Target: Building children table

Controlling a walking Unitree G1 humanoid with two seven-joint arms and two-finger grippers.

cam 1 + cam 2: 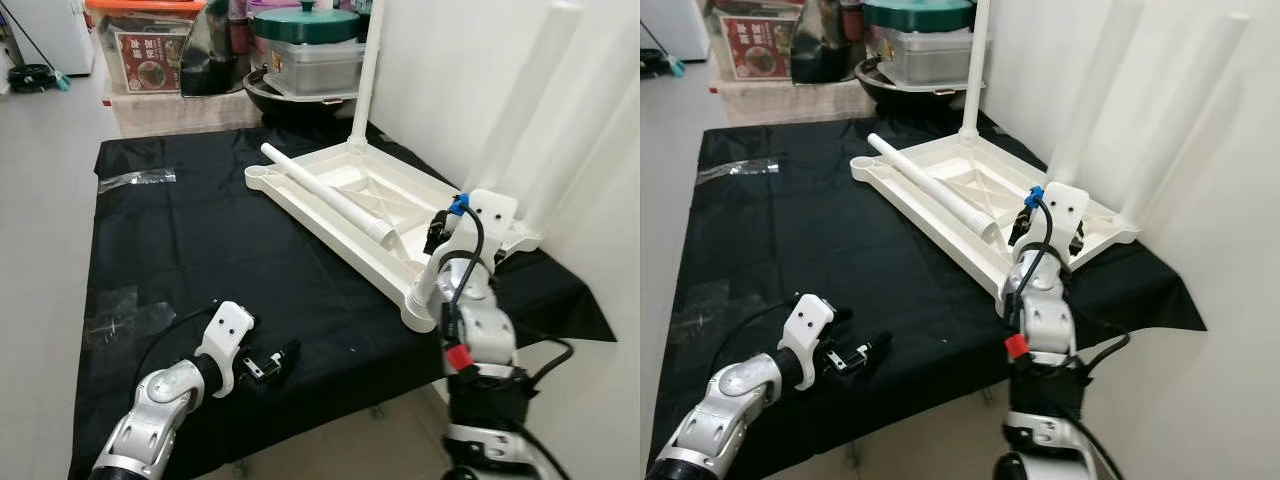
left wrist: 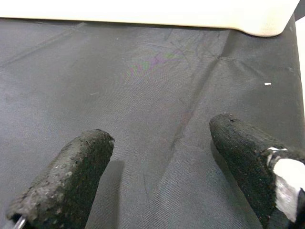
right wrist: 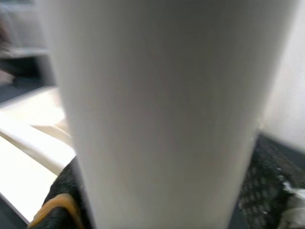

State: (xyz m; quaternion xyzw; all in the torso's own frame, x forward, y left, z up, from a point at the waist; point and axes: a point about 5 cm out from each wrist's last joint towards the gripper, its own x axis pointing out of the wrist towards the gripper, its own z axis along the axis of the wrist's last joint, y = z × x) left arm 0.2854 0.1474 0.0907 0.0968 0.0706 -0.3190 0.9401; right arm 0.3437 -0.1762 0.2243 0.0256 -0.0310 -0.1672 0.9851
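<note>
The white children's table top [image 1: 350,205] lies upside down on the black cloth [image 1: 200,250]. One white leg [image 1: 365,70] stands upright at its far corner, and two more [image 1: 1100,90] rise at its right side. A loose leg [image 1: 330,195] lies across the underside. My right gripper [image 1: 438,233] is at the near right end of the top. In the right wrist view it is shut on a white leg [image 3: 157,114], with a black finger on each side. My left gripper [image 1: 280,360] rests low over the cloth near the front edge, open, its fingers [image 2: 71,181] apart around bare cloth.
Clear plastic wrappers [image 1: 140,178] lie on the cloth at the far left and near left [image 1: 120,315]. Storage boxes and a lidded pot [image 1: 305,45] stand behind the table. A white wall [image 1: 600,200] runs close along the right. Tiled floor [image 1: 40,200] lies to the left.
</note>
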